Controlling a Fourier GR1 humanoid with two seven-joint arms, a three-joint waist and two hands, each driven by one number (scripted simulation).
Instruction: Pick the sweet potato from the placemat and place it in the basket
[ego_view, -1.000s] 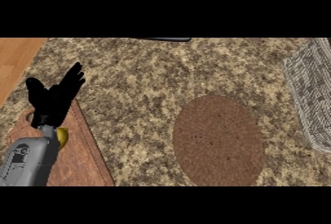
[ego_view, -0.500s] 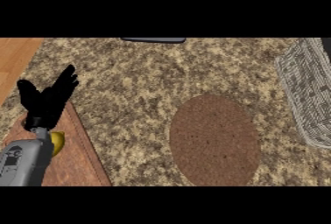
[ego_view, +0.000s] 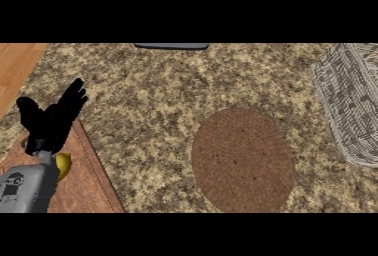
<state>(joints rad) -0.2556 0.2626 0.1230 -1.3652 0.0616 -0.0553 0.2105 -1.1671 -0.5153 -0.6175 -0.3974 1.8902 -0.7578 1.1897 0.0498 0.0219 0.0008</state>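
Hand state: left hand (ego_view: 50, 122) released, fingers (ego_view: 72, 97) straight and pointing up and away, thumb spread to the side, nothing held. It rests well to the left of the placemat (ego_view: 242, 159), close to the view's left edge. Grey forearm (ego_view: 29, 187) enters from the lower edge beneath the hand, also far left of the placemat. Small yellow piece (ego_view: 63, 165) sits just beside the wrist, partly hidden by the forearm; cannot tell what it is. Wrist and forearm lie over a reddish-brown wooden board (ego_view: 88, 182), whose slanted edge runs between the forearm and the placemat. Fingertips reach over the speckled counter top (ego_view: 155, 95), which surrounds the placemat on every side that shows.

Placemat: brown, oval, taller than wide, lying flat on the counter top; its lower end comes close to the view's lower edge.

Sweet potato: not seen from this view; cannot tell where it is.

Basket (ego_view: 347, 105): pale grey weave, up and to the right of the placemat, near it but apart, cut off by the view's right edge.

Dark flat object (ego_view: 171, 46): at the upper edge, well above the placemat and somewhat to its left; only a thin strip shows.

Pale wood surface (ego_view: 18, 60): upper left corner, far up and left of the placemat, bordering the counter top
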